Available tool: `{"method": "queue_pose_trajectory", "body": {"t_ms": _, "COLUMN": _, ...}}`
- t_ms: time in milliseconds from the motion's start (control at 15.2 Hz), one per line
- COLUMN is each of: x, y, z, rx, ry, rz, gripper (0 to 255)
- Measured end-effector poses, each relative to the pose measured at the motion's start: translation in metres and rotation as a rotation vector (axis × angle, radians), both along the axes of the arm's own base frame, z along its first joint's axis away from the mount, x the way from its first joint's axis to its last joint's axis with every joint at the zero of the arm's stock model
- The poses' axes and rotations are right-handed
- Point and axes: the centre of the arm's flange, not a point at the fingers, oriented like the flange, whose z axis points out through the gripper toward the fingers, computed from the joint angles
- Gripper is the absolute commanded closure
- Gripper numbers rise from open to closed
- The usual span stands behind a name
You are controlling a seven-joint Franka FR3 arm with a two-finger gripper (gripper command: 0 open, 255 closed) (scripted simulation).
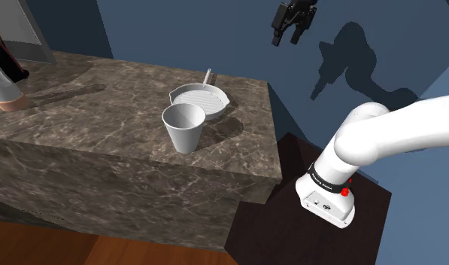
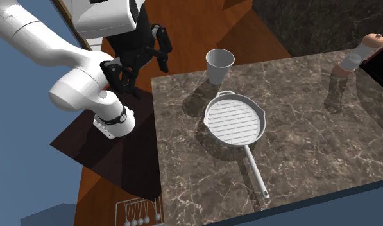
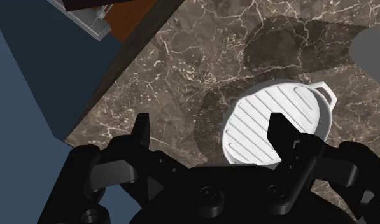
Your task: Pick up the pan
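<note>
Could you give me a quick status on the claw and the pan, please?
Claw open, empty, high, clear of pan. Pan flat on counter, untouched. White cup stands near its rim, apart.

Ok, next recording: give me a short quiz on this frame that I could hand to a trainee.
1. True or false: the pincer is shut on the pan.
2. What stands on the counter near the pan, on the side opposite its handle? A) a cup B) a kettle C) a plate
3. Fill in: the pan's inner floor is not smooth but ____.

Key: 1 false, the pincer hangs open in the air and touches nothing, while the pan lies on the counter. 2 A. 3 ribbed.
</note>
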Motion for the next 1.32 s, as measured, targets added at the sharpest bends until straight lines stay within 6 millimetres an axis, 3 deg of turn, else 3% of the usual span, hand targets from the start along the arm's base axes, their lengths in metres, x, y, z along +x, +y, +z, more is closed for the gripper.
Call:
{"method": "queue_pose_trajectory", "body": {"t_ms": 132, "x": 0.005, "y": -0.002, "z": -0.004, "rx": 0.001, "ry": 0.002, "rz": 0.008, "gripper": 0}}
{"method": "queue_pose_trajectory", "body": {"t_ms": 396, "x": 0.041, "y": 0.000, "z": -0.029, "rx": 0.012, "ry": 0.010, "rz": 0.065, "gripper": 0}}
{"method": "queue_pose_trajectory", "body": {"t_ms": 924, "x": 0.128, "y": 0.006, "z": -0.097, "rx": 0.037, "ry": 0.030, "rz": 0.193, "gripper": 0}}
{"method": "queue_pose_trajectory", "body": {"t_ms": 1320, "x": 0.197, "y": 0.021, "z": -0.144, "rx": 0.054, "ry": 0.043, "rz": 0.291, "gripper": 0}}
